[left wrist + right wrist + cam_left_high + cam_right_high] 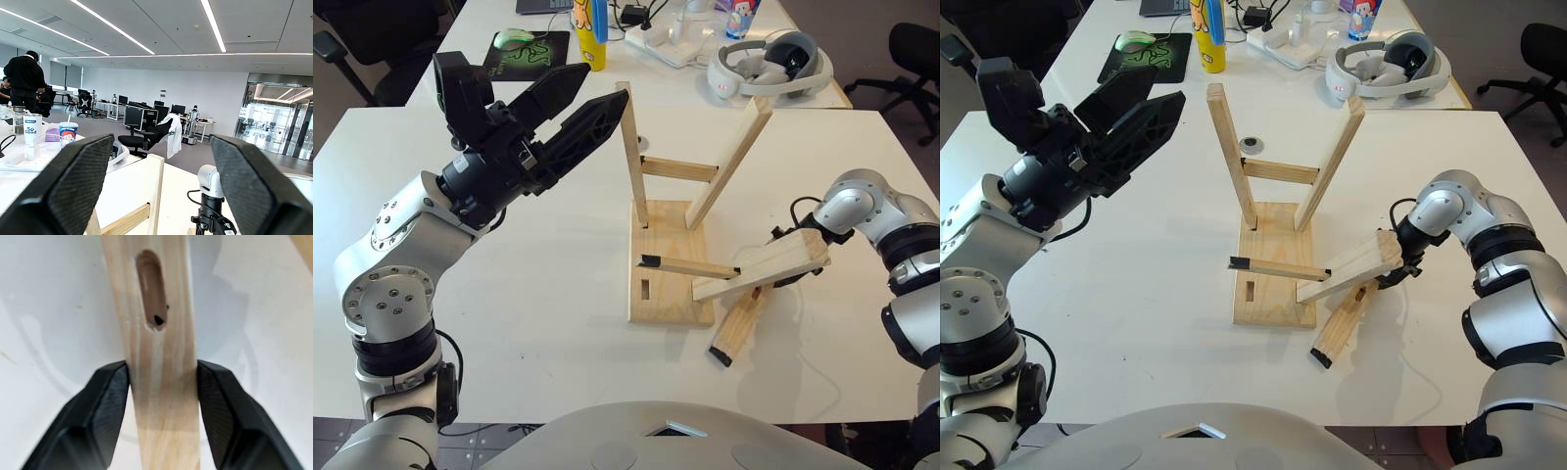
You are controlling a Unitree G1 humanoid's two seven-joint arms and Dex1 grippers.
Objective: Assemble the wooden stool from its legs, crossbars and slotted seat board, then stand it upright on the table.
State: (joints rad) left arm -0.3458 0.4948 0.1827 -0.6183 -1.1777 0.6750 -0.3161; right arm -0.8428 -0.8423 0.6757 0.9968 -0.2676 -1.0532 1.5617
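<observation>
The white worktop [509,294] fills most of the frame. At its centre the slotted seat board [668,294] lies flat. Two legs [633,157] stand up from its far end, joined by a crossbar [680,168]. Centre right, the right pincer [161,367] is clamped on a loose leg [764,269], whose near end lies on the table, clear of the board. Upper left, the left pincer [605,83] hangs wide open, holding nothing.

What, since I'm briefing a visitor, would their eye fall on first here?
A half-built stool: its seat board lies flat on the table with two legs rising from it, bridged by a crossbar. Right of it, the right gripper clamps a loose leg. The left gripper hangs over the table's left, jaws wide open.
</observation>
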